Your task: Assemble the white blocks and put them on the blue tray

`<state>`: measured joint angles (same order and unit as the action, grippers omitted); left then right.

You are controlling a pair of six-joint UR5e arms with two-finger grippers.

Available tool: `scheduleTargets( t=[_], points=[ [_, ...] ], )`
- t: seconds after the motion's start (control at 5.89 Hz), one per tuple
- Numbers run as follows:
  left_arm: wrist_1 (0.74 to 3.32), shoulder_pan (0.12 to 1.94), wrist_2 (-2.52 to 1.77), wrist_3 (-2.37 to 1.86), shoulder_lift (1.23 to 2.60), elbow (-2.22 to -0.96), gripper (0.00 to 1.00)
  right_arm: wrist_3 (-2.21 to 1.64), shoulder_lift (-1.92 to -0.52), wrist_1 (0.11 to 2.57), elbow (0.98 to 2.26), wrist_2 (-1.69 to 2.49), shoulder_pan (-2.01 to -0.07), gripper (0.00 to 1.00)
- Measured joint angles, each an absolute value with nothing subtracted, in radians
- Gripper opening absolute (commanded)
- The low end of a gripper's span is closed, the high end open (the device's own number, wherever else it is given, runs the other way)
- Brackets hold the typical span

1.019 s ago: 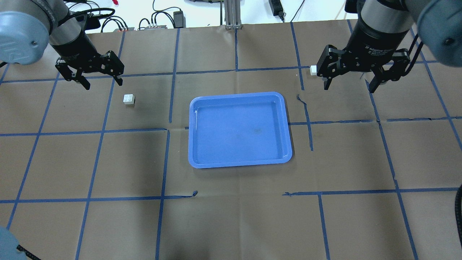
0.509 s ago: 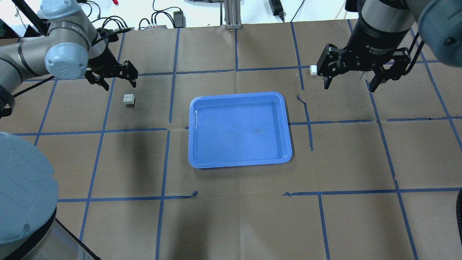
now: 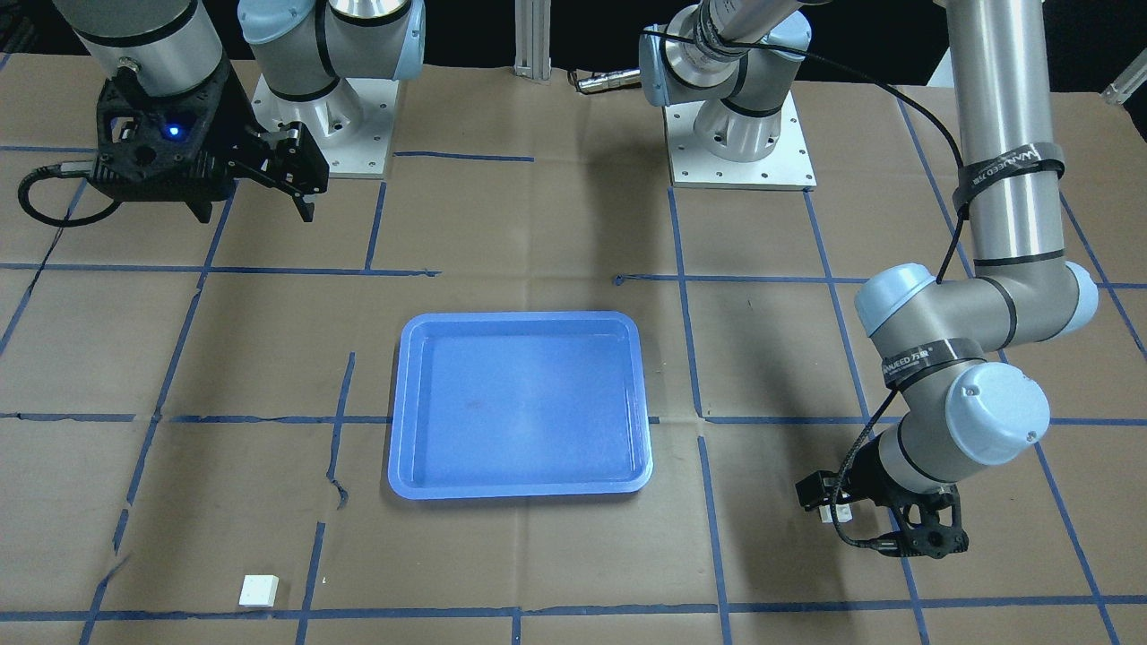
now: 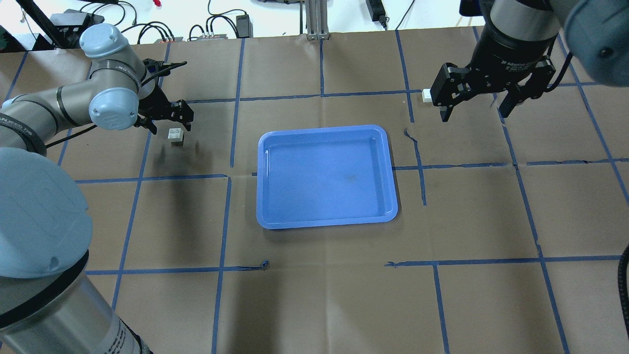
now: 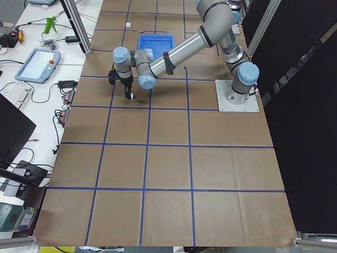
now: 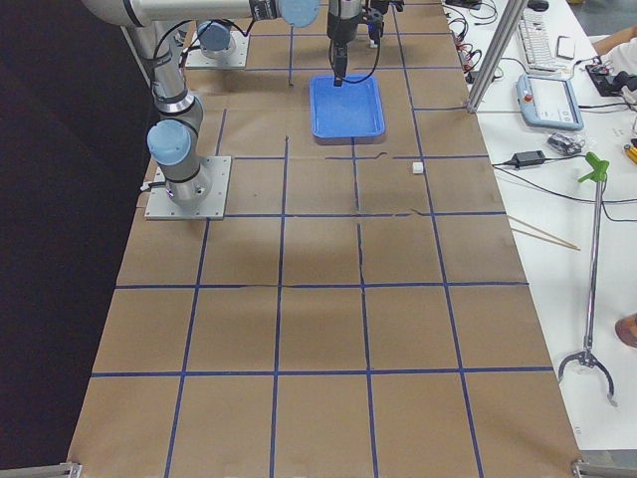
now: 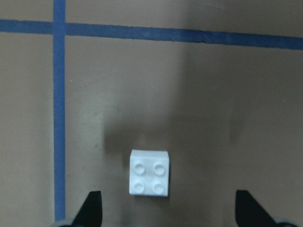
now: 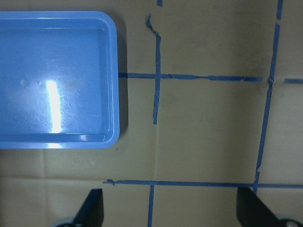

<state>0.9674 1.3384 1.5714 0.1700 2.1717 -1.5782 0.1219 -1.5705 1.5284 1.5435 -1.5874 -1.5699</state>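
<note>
One white block lies studs up on the paper, left of the blue tray. My left gripper is open and low just above it. In the left wrist view the block lies between the open fingertips, a little left of centre. It also shows in the front view under the left gripper. The second white block lies right of the tray, but left of it in the front view. My right gripper is open and empty, high beside it. The right wrist view shows the tray, no block.
Brown paper with a blue tape grid covers the table. Cables and power supplies lie past the far edge. An aluminium post stands at the far middle. The arm bases are bolted on the robot's side.
My left arm has swung in and come down, bringing the open gripper right over the left white block. The right gripper has hardly moved.
</note>
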Motion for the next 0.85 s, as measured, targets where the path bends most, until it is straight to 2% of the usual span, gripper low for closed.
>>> scheduleTargets(
  t=[0.17,0.34,0.68,0.85],
  points=[
    [0.965,1.337,1.57,0.173,2.179,-1.584,0.11,0.281,-1.558,1.567,1.543,-1.588,-1.569,1.0],
    [0.963,1.336,1.567,0.178,2.18,-1.584,0.02,0.464,-1.538,1.587,1.54,-1.589,-1.569,1.0],
    [0.955,1.336,1.563,0.186,2.173,-1.582,0.0,0.9,-1.463,1.648,1.513,-1.593,-1.567,1.0],
    [0.958,1.342,1.563,0.198,2.152,-1.583,0.0,1.087,-1.397,1.662,1.447,-1.596,-1.561,1.0]
  ],
)
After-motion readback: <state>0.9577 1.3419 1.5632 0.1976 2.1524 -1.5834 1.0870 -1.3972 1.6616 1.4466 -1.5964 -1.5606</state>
